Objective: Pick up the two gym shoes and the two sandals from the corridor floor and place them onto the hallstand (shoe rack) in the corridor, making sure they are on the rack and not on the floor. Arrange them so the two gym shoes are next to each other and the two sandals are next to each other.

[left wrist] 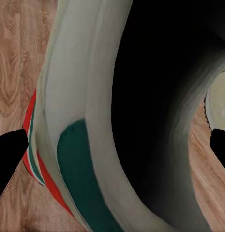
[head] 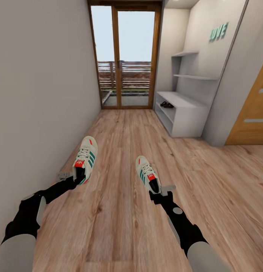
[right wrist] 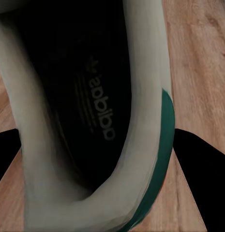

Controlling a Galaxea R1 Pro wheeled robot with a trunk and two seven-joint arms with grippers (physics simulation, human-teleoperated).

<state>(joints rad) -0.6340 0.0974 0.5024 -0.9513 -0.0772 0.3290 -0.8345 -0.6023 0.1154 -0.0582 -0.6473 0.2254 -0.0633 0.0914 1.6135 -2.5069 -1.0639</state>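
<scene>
Each claw (head: 79, 174) (head: 156, 189) grips a sneaker (head: 85, 158) (head: 147, 172); hallstand (head: 184, 113) holds sandals (head: 167, 104).

Home entrance corridor, wood-plank floor (head: 120, 226) running between plain walls, glazed wooden door (head: 125, 56) onto a railed balcony, pale-grey hallstand (head: 188, 109) with shelves and mint letters (head: 219, 32), wooden room door (head: 252, 113) alongside, sandals (head: 167, 104) on the rack
</scene>
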